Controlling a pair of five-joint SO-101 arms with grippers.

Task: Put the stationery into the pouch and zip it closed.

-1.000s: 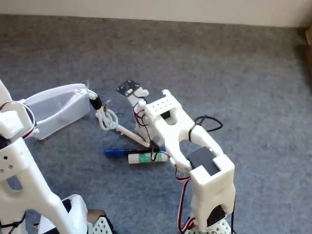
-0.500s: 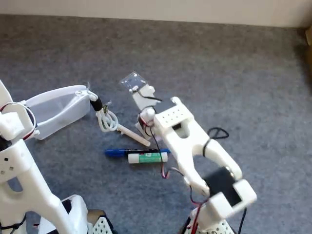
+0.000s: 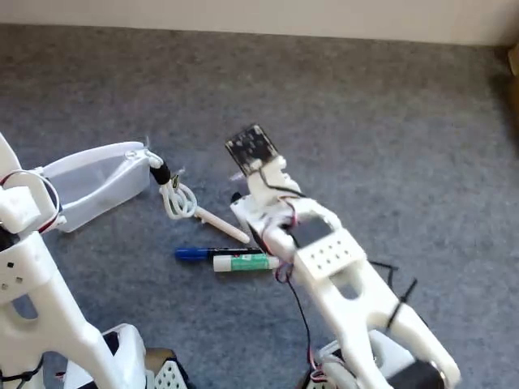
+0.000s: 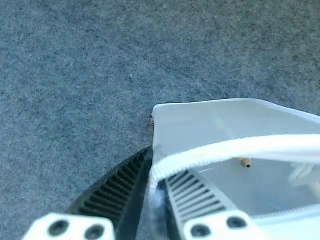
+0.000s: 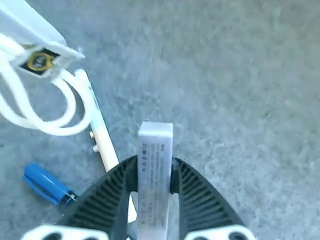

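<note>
Your right fingers [image 5: 117, 186] grip eraser [image 5: 155, 145]; your left fingers [image 4: 119, 181] pinch pouch [image 4: 210, 125] rim; blue pen [image 3: 195, 254], glue stick [image 3: 243, 262] touching on carpet.

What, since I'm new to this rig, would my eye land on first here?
The right gripper clamped on a white block, probably an eraser, above the grey carpet. Next, the left gripper pinching the open clear pouch by its rim; a blue pen and a glue stick lie side by side between the arms.
</note>
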